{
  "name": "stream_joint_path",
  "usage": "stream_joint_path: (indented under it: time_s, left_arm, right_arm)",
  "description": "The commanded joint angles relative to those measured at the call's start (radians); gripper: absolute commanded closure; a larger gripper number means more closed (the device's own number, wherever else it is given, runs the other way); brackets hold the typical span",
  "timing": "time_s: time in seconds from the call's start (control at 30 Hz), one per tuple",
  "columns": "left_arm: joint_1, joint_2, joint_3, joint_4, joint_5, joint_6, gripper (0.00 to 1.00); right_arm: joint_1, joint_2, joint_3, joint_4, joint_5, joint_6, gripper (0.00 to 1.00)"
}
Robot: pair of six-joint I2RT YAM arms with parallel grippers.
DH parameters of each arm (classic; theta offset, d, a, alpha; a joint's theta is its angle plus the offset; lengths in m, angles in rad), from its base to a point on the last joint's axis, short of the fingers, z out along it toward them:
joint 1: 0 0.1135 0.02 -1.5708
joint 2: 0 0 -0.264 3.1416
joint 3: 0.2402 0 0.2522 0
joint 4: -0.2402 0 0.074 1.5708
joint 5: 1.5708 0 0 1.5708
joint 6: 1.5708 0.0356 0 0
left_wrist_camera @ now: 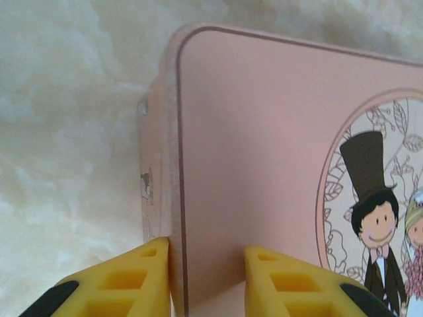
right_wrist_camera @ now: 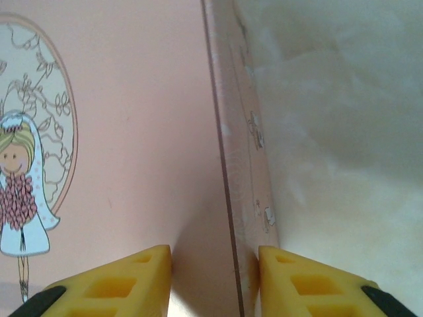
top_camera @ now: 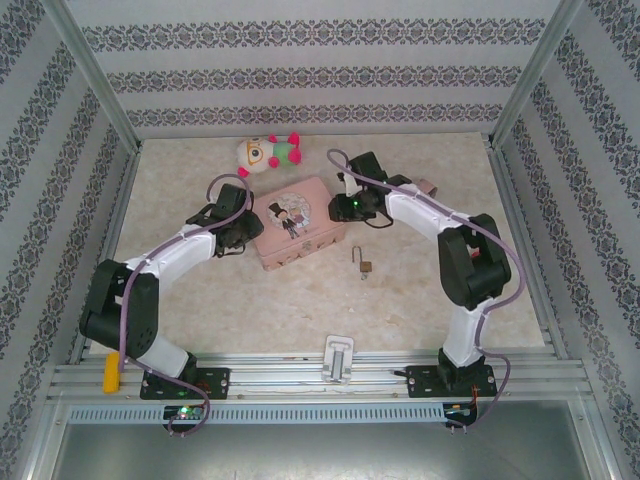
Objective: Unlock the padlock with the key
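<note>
The tiny brass padlock [top_camera: 364,265] with its thin silver shackle lies on the table, to the right of the pink tin box [top_camera: 296,222] and in front of it. I cannot make out a key. My left gripper [top_camera: 238,232] is at the box's left end. In the left wrist view this gripper [left_wrist_camera: 206,254] is open and straddles the lid's edge, its left finger [left_wrist_camera: 142,271] against the box [left_wrist_camera: 264,165] wall. My right gripper [top_camera: 346,208] is at the box's right end. Seen from the right wrist, it [right_wrist_camera: 215,254] is open astride the box [right_wrist_camera: 145,132] rim.
A plush toy [top_camera: 268,152] lies behind the box near the back wall. A white bracket [top_camera: 339,357] sits on the near rail between the arm bases, and a yellow piece [top_camera: 112,370] on the rail at left. Patterned walls enclose the table on three sides.
</note>
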Motion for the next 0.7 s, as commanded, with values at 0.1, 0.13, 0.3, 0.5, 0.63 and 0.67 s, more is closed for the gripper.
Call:
stream_joint_path:
  time_s: [0.1, 0.13, 0.3, 0.5, 0.63, 0.67]
  left_arm:
    - [0.008, 0.054, 0.038, 0.027, 0.036, 0.027, 0.71]
    - [0.008, 0.055, 0.042, 0.025, 0.035, 0.028, 0.71]
    - [0.011, 0.059, 0.053, 0.019, 0.028, 0.034, 0.71]
    - [0.011, 0.084, 0.073, 0.026, 0.037, 0.036, 0.71]
    - [0.012, 0.108, 0.103, 0.021, 0.042, 0.042, 0.71]
    - [0.011, 0.112, 0.108, 0.021, 0.044, 0.043, 0.71]
  right_arm:
    - [0.074, -0.108, -0.134, 0.025, -0.023, 0.077, 0.64]
    - [0.080, -0.116, -0.146, 0.029, -0.021, 0.084, 0.64]
    - [0.107, -0.163, -0.197, 0.045, -0.009, 0.127, 0.64]
    - [0.133, -0.220, -0.242, 0.052, 0.020, 0.159, 0.64]
    - [0.144, -0.237, -0.278, 0.066, 0.036, 0.175, 0.64]
    - [0.145, -0.238, -0.284, 0.069, 0.037, 0.179, 0.64]
